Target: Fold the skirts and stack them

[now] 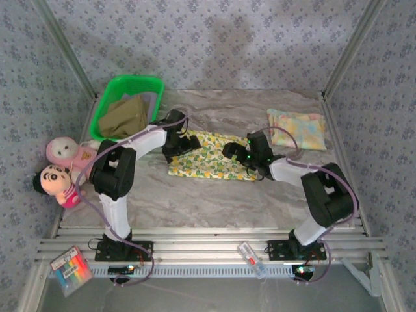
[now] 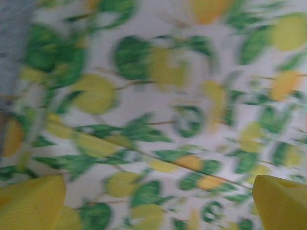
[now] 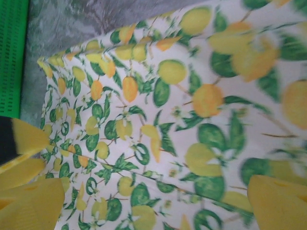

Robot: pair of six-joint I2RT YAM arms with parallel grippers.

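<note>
Top view: floral skirt [image 1: 211, 156] lies spread flat mid-surface [image 1: 214, 201], one arm at each end of it. Left jaws sit over its left end, right jaws over its right edge. From above I can't tell whether either touches the cloth.

Left wrist view: print [image 2: 158, 96] fills the frame and is blurred. Yellow fingertips [image 2: 33, 201] sit in the two bottom corners, so those jaws are wide with nothing between them.

Right wrist view is sharper: the skirt's edge [image 3: 158, 120] lies on grey marble, with the green basket wall [image 3: 12, 57] at far left. Fingertips [image 3: 278, 201] are also spread to the corners, so these jaws are wide and hold nothing.

Top view also gives the rest: pastel skirt [image 1: 298, 129] folded at far right, well apart from the floral one. Olive-khaki skirt [image 1: 123, 117] is bunched in the green basket [image 1: 130, 83] at far left. Plush dolls [image 1: 62, 166] lie by the left wall.
</note>
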